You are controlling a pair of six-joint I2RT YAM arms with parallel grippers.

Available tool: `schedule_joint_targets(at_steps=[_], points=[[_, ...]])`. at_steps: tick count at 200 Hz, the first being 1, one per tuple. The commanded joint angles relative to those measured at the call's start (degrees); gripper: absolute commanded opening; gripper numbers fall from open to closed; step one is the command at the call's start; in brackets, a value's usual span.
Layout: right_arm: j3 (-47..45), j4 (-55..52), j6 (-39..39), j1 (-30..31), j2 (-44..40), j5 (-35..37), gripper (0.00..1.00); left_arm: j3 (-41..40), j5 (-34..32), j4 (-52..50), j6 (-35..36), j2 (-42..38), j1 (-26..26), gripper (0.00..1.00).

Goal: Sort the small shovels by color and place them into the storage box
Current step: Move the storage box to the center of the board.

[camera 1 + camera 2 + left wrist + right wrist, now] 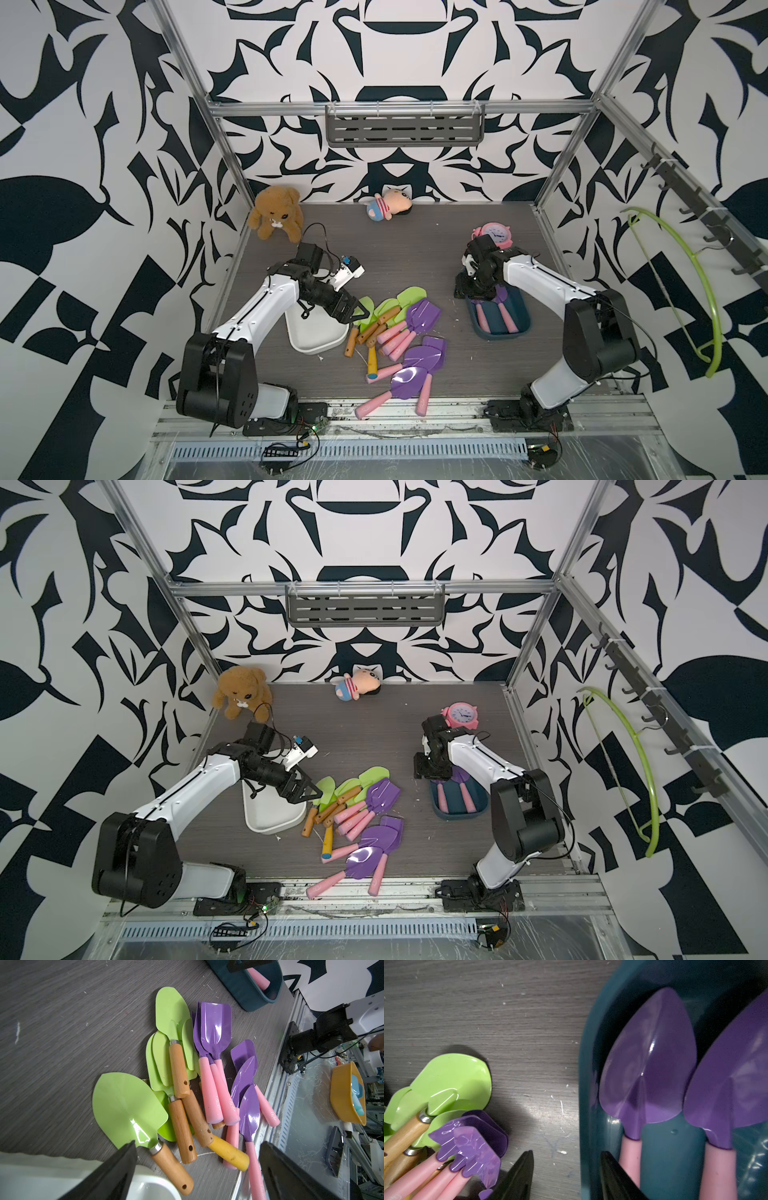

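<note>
While both arms reach in over the counter (399, 253), neither tool carries anything.

Left tool (360, 311): spread fully wide, hanging over the inner edge of the white box (316, 338), right at the pile. In the left wrist view its fingers (122, 1161) frame the brown handle of the nearest green shovel (128, 1105). One tip overlaps the blade base; can't tell if it touches.

Right tool (473, 291): over the far end of the teal box (523, 328). In the right wrist view the jaws are parted. One finger is outside over bare counter, the other inside beside a pink handle. The box wall sits between them and nothing is clamped.

Boxed purple shovels (648, 1064): two in the teal box, side by side, blades at the far end, pink handles toward the front rail.

Everything else is heaped mid-counter between the two boxes:
- green shovels (388, 307), brown handles, overlapping on the white-box side
- stacked purple shovels (419, 318), three nested together, just beside the green ones
- loose purple shovels (419, 361), three nearer the front, handles fanned out, two handle ends reaching the rail
- yellow-handled shovel (371, 361), blue tip, tucked under the brown handles; blade not visible

Teddy bear (276, 212), doll (388, 205) and pink clock (496, 235) sit along the back, well apart from the pile.
</note>
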Motion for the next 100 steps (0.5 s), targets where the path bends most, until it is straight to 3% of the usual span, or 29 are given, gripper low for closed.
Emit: schedule_joint_targets(at_steps=[1, 100], points=[[1.1, 0.9, -0.5, 2.0, 0.5, 1.6, 0.56, -0.3, 1.6, 0.0, -0.1, -0.8, 0.3, 0.99], [3.6, -0.3, 3.1, 7.9, 0.7, 5.1, 0.55, -0.4, 2.1, 0.2, -0.2, -0.6, 0.4, 0.99]])
